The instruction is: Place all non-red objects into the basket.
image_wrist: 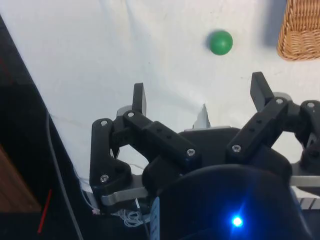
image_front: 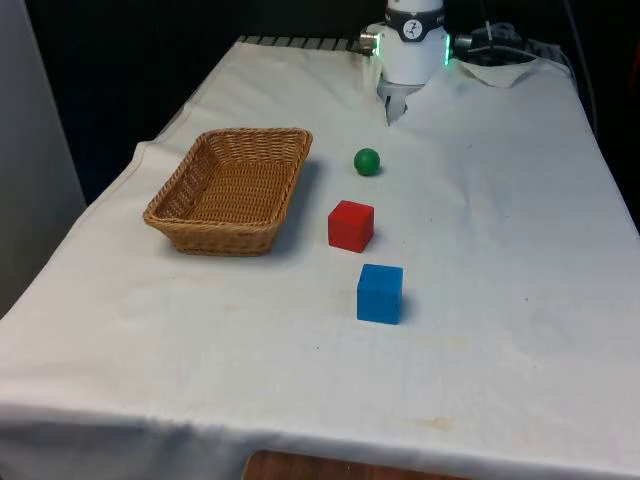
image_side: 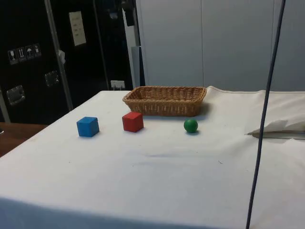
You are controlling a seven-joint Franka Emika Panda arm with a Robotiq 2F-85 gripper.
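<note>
Above the cloth point(image_front: 500, 200), clear of it: gripper point(image_wrist: 197, 92), fingers spread wide, nothing held. Ball point(image_wrist: 220, 42) lies ahead; basket point(image_wrist: 300, 30) just beyond; bare cloth around.

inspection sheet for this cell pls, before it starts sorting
Surface: white cloth, wrinkled, no spills.
Job's things: wicker basket with nothing in it; green ball, red cube and blue cube in a row beside it, all apart.
Clutter: nothing seen.
Grippers: gripper above the cloth near the ball, jaws open, holding nothing.
Cables: one dark cable hanging across the side view.
Surroundings: dark cabinets, pale wall panels.
</note>
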